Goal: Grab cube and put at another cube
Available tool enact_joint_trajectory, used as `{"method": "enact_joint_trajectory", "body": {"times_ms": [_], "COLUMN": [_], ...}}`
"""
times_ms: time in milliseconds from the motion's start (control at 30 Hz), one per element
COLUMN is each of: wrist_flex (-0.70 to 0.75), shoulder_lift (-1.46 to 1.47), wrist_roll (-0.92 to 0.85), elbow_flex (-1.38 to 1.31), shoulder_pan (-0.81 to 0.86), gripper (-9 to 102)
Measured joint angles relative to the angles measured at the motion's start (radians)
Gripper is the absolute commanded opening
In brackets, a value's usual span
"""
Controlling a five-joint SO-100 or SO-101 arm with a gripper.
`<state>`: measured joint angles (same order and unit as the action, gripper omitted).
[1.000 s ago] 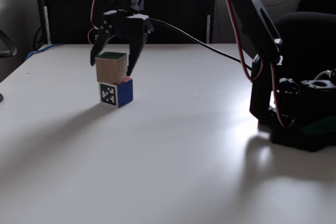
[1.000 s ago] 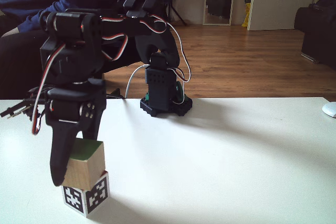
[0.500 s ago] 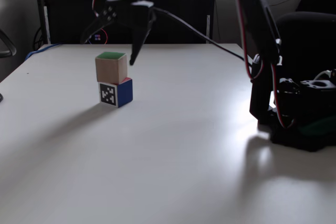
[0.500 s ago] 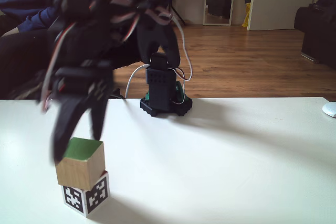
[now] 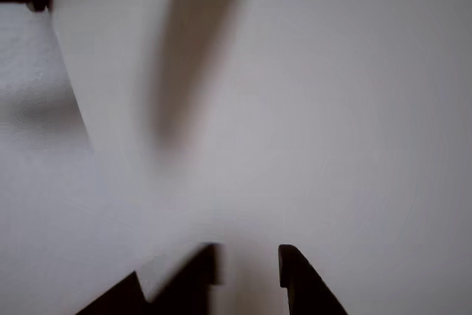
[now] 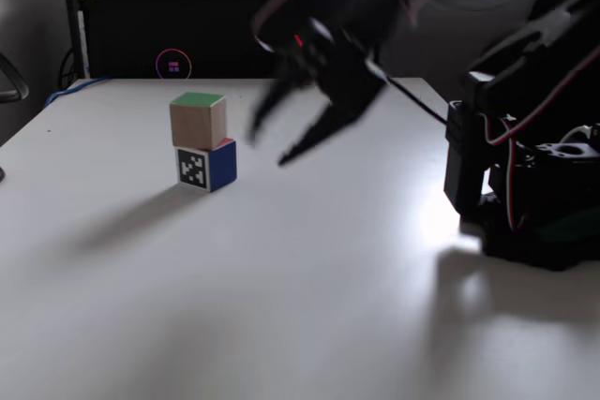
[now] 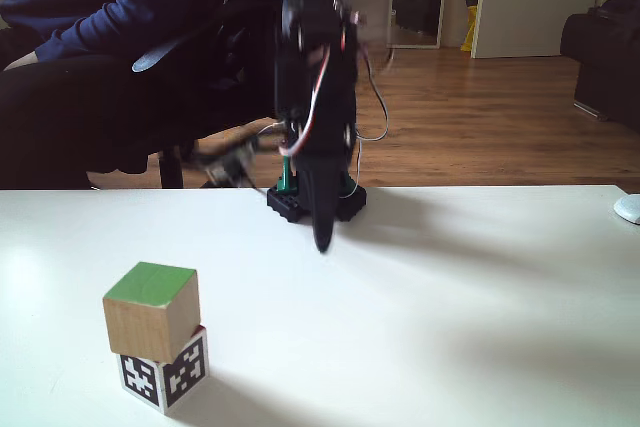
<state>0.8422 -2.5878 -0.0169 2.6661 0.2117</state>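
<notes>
**Now stacked, gripper off the cubes**

Nearest us in a fixed view, the cube (image 7: 152, 309) with its green face up sits on another cube (image 7: 164, 378), close to the tabletop's (image 7: 450, 307) near left corner. Beyond, we see the arm folded toward its base (image 7: 315, 202), blurred. Its gripper (image 6: 286, 133) hangs above the tabletop's middle, jaws nearly closed, holding nothing.

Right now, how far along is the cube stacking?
Looks essentially done: the cube with the green top rests on the other cube, also visible in another fixed view. Nothing is in hand: the pincer is nearly closed, blurred, apart from the stack. Little remains except parking the arm.
</notes>
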Motion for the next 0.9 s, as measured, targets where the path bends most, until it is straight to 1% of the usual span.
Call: {"method": "enact_joint_trajectory", "body": {"times_ms": [100,200,267,400,633,800,900], "wrist_flex": [-0.020,-0.003,0.038,0.209,0.345,0.396,0.419], "shoulder_lift": [-0.160,-0.318,-0.434,-0.661,-0.692,-0.696,-0.696], "wrist_roll": [0.029,0.035,0.037,0.037,-0.061,-0.078,-0.103], "elbow_flex": [0.147,0.253,0.319,0.359,0.359,0.357,0.354], "shoulder_pan": [-0.026,-0.066,-0.072,-0.097,-0.106,-0.103,-0.057], "gripper": [0,0,0,0,0,0,0]}}
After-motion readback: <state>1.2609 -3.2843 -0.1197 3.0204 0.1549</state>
